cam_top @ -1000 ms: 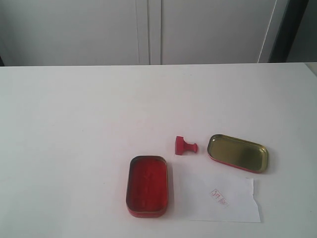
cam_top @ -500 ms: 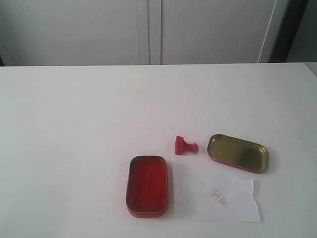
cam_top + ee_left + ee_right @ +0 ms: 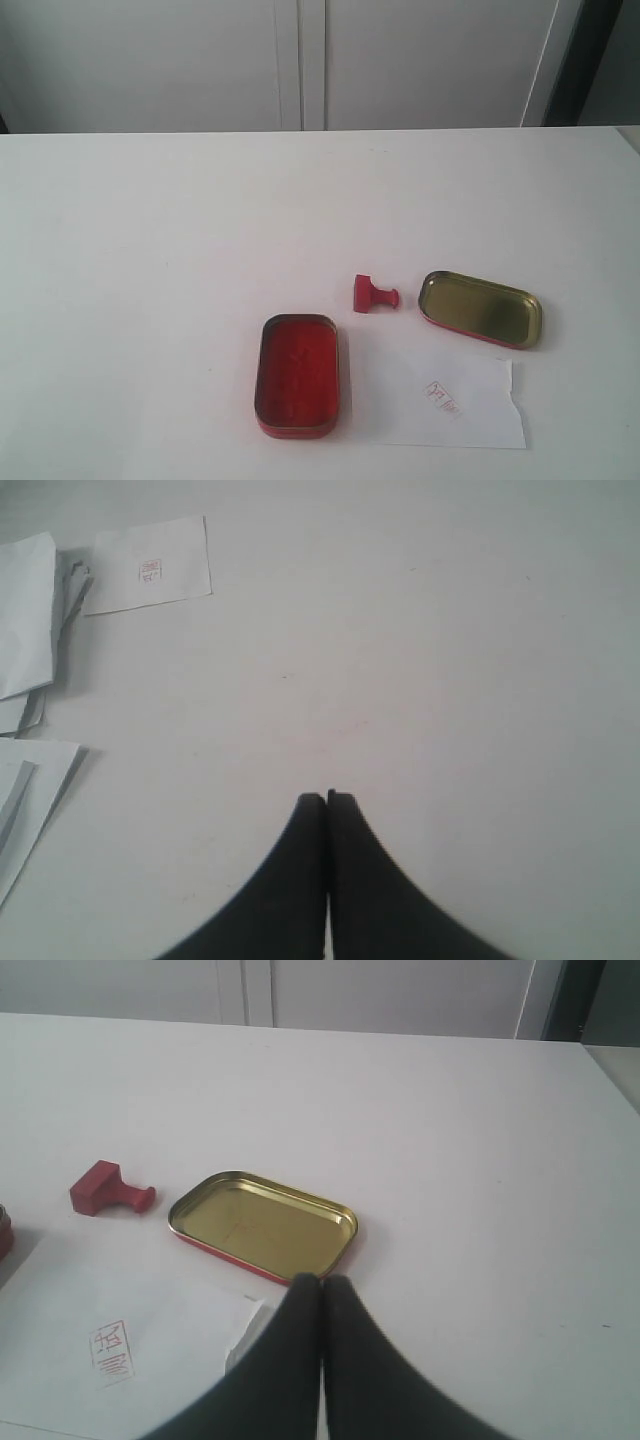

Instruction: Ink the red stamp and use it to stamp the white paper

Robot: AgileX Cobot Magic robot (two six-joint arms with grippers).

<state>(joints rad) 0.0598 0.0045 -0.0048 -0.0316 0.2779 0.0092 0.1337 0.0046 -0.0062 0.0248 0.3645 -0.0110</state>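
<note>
The red stamp (image 3: pixel 373 294) lies on its side on the table, between the ink tin and the lid; it also shows in the right wrist view (image 3: pixel 108 1190). The white paper (image 3: pixel 455 402) sits at the front right with a small red imprint (image 3: pixel 443 397) on it, also seen as the white paper (image 3: pixel 120 1345) in the right wrist view. My right gripper (image 3: pixel 322 1280) is shut and empty, held in front of the paper, pointing toward its notched corner and the lid. My left gripper (image 3: pixel 326 798) is shut and empty above bare table. Neither gripper shows in the exterior view.
An open oblong tin of red ink (image 3: pixel 297 374) stands left of the paper. Its gold-lined lid (image 3: pixel 480 308) lies behind the paper, also the lid (image 3: pixel 263 1224). In the left wrist view a stamped sheet (image 3: pixel 150 564) and several loose sheets (image 3: pixel 25 620) lie on the table.
</note>
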